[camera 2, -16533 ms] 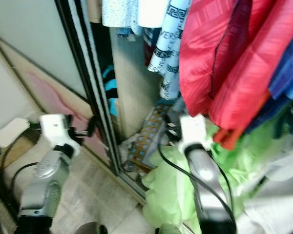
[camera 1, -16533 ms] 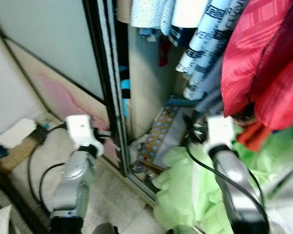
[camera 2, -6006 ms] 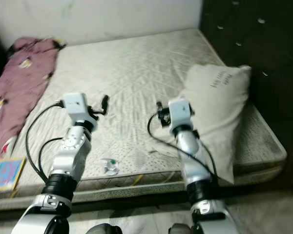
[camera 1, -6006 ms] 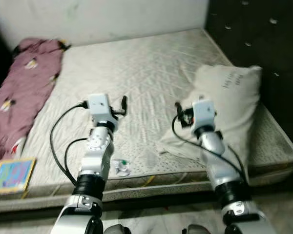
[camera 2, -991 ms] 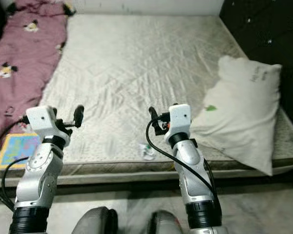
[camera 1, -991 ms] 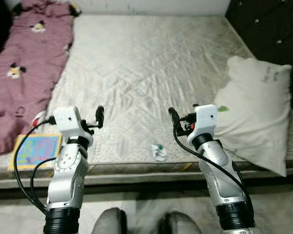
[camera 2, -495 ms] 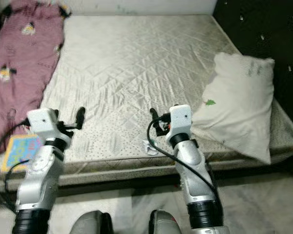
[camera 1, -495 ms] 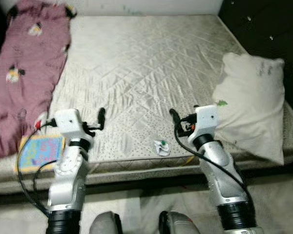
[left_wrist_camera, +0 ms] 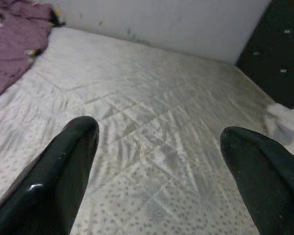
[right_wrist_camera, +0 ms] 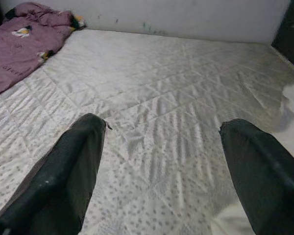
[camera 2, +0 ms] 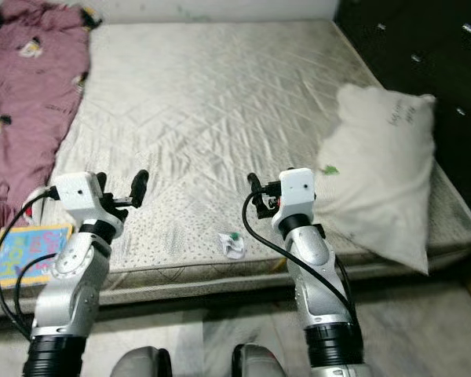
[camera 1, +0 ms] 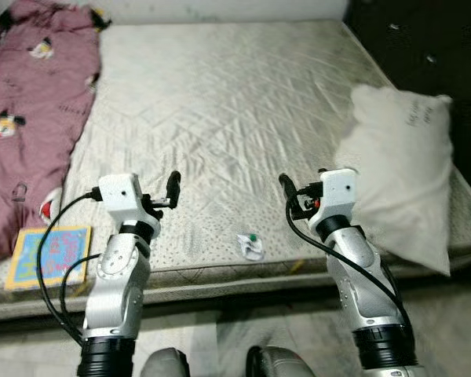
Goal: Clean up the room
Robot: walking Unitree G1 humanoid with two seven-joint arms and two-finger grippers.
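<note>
Bare mattress (camera 1: pixel 235 102) fills the room; a small crumpled wrapper (camera 1: pixel 253 246) lies near its front edge, between both grippers (camera 1: pixel 173 188) (camera 1: pixel 285 188), fingers spread, empty, pointing past it toward the far wall.

The mattress (camera 1: pixel 220 102) is viewed steeply from overhead by both eye cameras. It is skimmed low and close by both wrist cameras, toward the far wall (left_wrist_camera: pixel 176 24).
</note>
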